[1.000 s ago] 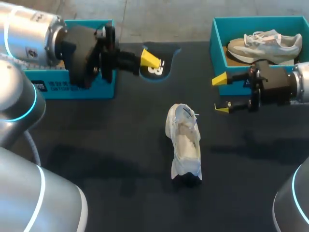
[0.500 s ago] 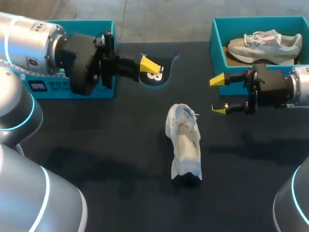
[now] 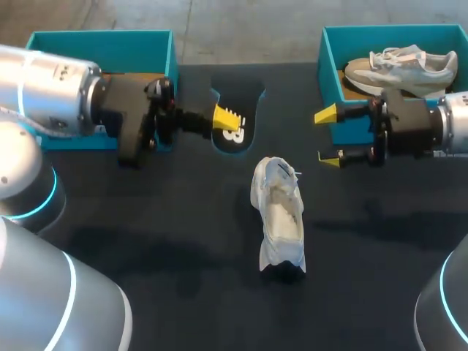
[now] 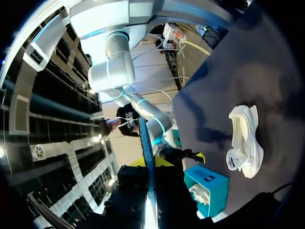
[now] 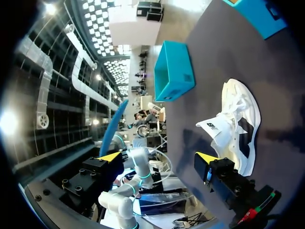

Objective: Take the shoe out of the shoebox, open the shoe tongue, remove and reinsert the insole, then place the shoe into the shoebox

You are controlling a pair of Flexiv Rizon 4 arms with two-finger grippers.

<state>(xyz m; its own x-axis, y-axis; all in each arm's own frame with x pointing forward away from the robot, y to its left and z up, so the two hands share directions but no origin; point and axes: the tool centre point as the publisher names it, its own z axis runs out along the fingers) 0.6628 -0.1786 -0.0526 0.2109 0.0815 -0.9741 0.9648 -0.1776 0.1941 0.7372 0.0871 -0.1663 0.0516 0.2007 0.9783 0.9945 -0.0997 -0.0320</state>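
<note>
Insole (image 3: 245, 102) in left claw (image 3: 225, 117), shoe (image 3: 278, 219) well apart.

The white shoe (image 3: 278, 216) looks like soft, matt cloth, lying on a dark, matt table (image 3: 161, 241). The insole (image 3: 240, 126) has a smooth dark top, the shoebox (image 3: 329, 66) is matt teal cardboard, and the left arm (image 3: 44, 95) is smooth silvery metal.

Black table (image 3: 183, 241), matte top. Far right corner: open teal box (image 3: 329, 62), brown floor showing inside. Grey sneaker (image 3: 398, 67) lies in box, lengthwise, white laces up, pale sole; its near edge is partly hidden.
</note>
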